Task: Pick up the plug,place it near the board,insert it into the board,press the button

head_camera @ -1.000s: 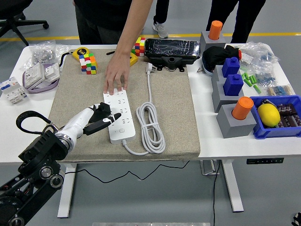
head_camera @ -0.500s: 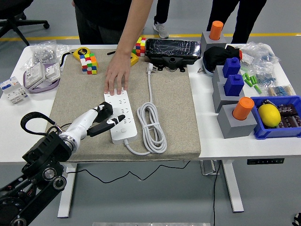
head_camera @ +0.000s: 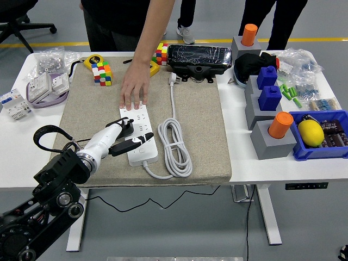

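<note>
- Blue bin (head_camera: pixel 296 149) at the tabletop's (head_camera: pixel 272 166) right edge holds a lemon (head_camera: pixel 311 132); grey blocks (head_camera: pixel 272 140) beside it carry orange and blue pieces.
- Mat (head_camera: pixel 201 125) is bare right of the coiled cord (head_camera: pixel 174 147); its near edge runs close to the tabletop's front edge.
- Strip (head_camera: pixel 138 133) lies mid-mat; a person's hand (head_camera: pixel 134 87) presses its far end.
- Left hand (head_camera: pixel 126 140) over the strip's near half, fingers extended, one touching it; black plug (head_camera: pixel 126 128) right at the hand, grasp unclear.

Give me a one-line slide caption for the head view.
Left hand reaches over the power strip on the mat while a person's hand steadies its far end.
</note>
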Motion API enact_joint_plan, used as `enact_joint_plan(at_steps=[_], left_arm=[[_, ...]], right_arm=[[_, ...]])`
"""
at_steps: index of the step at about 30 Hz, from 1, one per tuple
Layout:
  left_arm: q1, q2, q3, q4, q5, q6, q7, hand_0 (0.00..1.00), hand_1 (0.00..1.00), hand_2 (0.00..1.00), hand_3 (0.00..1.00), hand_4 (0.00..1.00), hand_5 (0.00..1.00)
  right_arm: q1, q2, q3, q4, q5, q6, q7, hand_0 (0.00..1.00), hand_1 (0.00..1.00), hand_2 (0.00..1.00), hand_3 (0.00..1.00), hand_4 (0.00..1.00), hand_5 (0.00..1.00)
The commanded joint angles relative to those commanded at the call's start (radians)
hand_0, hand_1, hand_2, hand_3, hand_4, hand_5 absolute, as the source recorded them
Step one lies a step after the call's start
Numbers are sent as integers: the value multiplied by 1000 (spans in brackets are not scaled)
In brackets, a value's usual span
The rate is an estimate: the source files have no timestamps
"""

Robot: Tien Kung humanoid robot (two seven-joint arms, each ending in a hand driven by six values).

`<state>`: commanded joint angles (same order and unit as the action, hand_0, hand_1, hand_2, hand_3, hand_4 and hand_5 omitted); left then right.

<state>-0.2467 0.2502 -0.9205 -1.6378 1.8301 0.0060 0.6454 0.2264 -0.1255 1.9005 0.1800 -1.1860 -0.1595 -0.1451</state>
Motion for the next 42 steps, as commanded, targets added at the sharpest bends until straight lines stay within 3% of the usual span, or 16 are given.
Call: enact_joint_plan(at_steps=[7, 19, 23, 24, 28, 29, 35, 36, 41, 42], left_arm=[[-46, 3, 55, 6, -2, -9, 0, 998, 987, 952, 952, 998, 998], [-62, 13, 64, -8, 14, -4, 0, 998, 984, 948, 951, 998, 998], [-63, 20, 75, -56, 30, 40, 0, 998, 984, 948, 951, 998, 998], [-64, 23, 77, -74, 33, 61, 0, 990, 946, 904, 928, 998, 998], [-77, 28, 71, -113, 99, 148, -84, 990, 946, 904, 928, 998, 998], [-81, 28, 70, -115, 123, 165, -109, 514, 638, 648, 934, 998, 463], [-112, 34, 50, -129, 216, 230, -173, 514, 638, 648, 934, 998, 463], [-112, 37, 51, -138, 221, 227, -173, 225, 201, 285, 865, 593, 2], [-99, 64, 57, -141, 237, 136, -134, 225, 201, 285, 865, 593, 2], [-99, 71, 58, -141, 231, 99, -126, 168, 65, 152, 845, 692, 2]], right_arm=[[4, 0, 0, 0, -1, 0, 1, 781, 720, 717, 751, 998, 917], [1, -2, 1, 0, -1, 1, -1, 781, 719, 717, 751, 998, 918], [4, -2, -1, 0, 1, 1, 0, 781, 719, 717, 751, 998, 918], [4, -2, -2, 0, 3, 1, 1, 781, 719, 717, 751, 998, 916], [4, -1, -1, 0, 2, 2, 2, 781, 719, 717, 751, 998, 916], [4, -1, -2, 0, 2, 2, 2, 782, 719, 717, 751, 998, 916], [4, -2, -1, 0, 1, 0, 0, 782, 719, 717, 751, 998, 916], [3, -2, -1, 0, 1, -1, -1, 782, 719, 717, 751, 998, 916], [-1, -2, -1, 0, 3, 0, -4, 782, 719, 717, 751, 998, 916], [-2, -1, -1, 0, 3, 1, -5, 782, 719, 717, 751, 998, 917]])
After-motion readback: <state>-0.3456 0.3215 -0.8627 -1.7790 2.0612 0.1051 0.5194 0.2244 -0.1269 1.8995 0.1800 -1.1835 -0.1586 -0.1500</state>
